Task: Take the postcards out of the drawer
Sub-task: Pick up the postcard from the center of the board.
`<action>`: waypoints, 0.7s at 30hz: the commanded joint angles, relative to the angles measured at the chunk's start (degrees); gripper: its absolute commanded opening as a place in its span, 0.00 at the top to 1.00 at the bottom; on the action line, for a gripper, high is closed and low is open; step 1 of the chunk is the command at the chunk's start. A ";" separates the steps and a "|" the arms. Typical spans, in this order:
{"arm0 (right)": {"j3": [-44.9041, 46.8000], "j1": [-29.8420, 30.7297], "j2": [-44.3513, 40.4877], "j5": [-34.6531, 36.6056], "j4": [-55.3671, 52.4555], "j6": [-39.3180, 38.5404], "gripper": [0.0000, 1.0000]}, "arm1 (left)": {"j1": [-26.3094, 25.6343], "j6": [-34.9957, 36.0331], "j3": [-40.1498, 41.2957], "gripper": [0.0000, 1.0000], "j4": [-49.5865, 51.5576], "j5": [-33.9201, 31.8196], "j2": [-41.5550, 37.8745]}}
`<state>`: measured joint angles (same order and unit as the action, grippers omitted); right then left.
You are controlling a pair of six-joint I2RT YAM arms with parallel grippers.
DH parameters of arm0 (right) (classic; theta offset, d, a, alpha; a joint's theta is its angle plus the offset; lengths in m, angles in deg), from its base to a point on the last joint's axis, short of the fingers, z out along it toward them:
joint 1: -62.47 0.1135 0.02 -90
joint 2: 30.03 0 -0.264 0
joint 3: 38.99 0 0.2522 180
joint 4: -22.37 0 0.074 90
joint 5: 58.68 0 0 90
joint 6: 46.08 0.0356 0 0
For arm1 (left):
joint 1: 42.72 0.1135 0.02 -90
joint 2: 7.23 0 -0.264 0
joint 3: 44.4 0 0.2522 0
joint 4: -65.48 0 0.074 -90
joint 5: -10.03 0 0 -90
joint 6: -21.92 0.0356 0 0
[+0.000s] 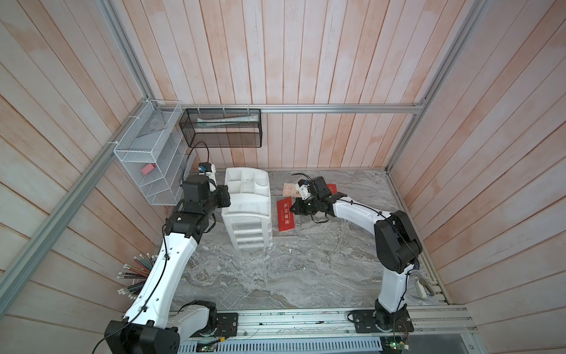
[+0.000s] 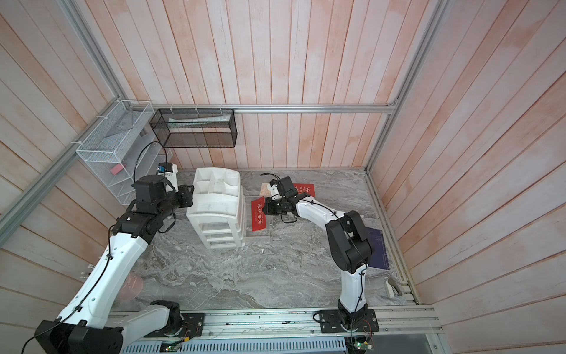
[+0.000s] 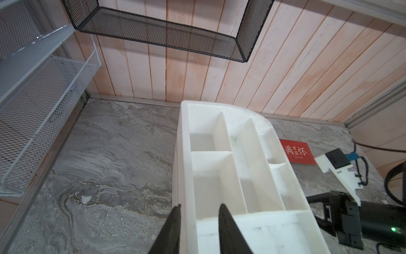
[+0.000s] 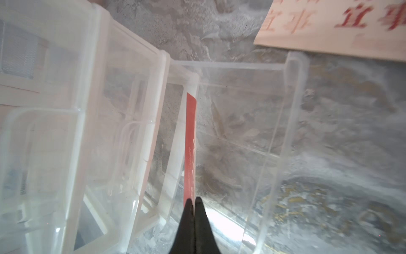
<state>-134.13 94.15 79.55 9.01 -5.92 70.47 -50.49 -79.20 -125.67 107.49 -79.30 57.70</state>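
Resting on grey marbled tabletop [image 1: 275, 275] amid plank walls [image 1: 306, 61], beige postcard [image 1: 289, 191].

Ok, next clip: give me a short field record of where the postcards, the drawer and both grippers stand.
left gripper: open, jaws in the air near the white drawer unit's rim
right gripper: shut on a red postcard, held on edge over the clear drawer
clear drawer: pulled out
other red postcard: flat on the table
beige postcard: flat on the table
progress: two cards out, third in the grip
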 commanded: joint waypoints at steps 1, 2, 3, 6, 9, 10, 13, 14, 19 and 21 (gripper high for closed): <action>-2.79 -0.39 -4.37 6.29 -4.10 -5.45 0.99 | 0.12 1.69 -0.79 0.68 -1.49 0.94 -1.87; -2.88 -0.53 -5.24 7.32 -4.24 -6.31 1.00 | 0.04 1.75 -0.78 0.67 -1.76 1.52 -2.12; -2.92 -0.65 -6.11 8.09 -4.30 -7.34 1.00 | -0.01 1.92 -0.78 0.67 -2.09 2.23 -2.34; -2.64 -1.33 -8.01 9.81 -4.13 -10.39 1.00 | -0.62 2.39 -0.57 0.64 -3.51 4.17 -2.96; -2.41 -2.64 -9.89 9.04 -3.70 -14.84 1.00 | -2.28 3.69 -1.05 0.63 -4.45 6.30 -2.81; -2.30 -2.91 -10.65 9.22 -3.52 -16.01 1.00 | -3.24 4.38 -1.34 0.63 -4.57 6.34 -2.71; -0.63 -3.55 -14.24 9.23 -1.31 -21.75 1.00 | -6.66 6.35 -2.18 0.62 -4.81 6.13 -2.35; 0.60 -3.60 -15.88 9.51 0.15 -24.30 1.00 | -7.48 7.45 -2.36 0.61 -5.02 6.69 -2.18; 7.49 -3.56 -24.05 10.55 7.74 -32.30 1.00 | -9.90 9.30 -3.15 0.60 -5.16 9.71 -1.45; 8.81 -3.64 -26.25 9.53 8.38 -35.26 1.00 | -11.30 9.83 -3.46 0.59 -5.48 11.10 -0.97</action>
<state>-127.01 90.45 55.68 18.74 -1.61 42.51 -60.50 -71.68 -127.46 103.39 -71.26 56.01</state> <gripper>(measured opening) 0.045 0.406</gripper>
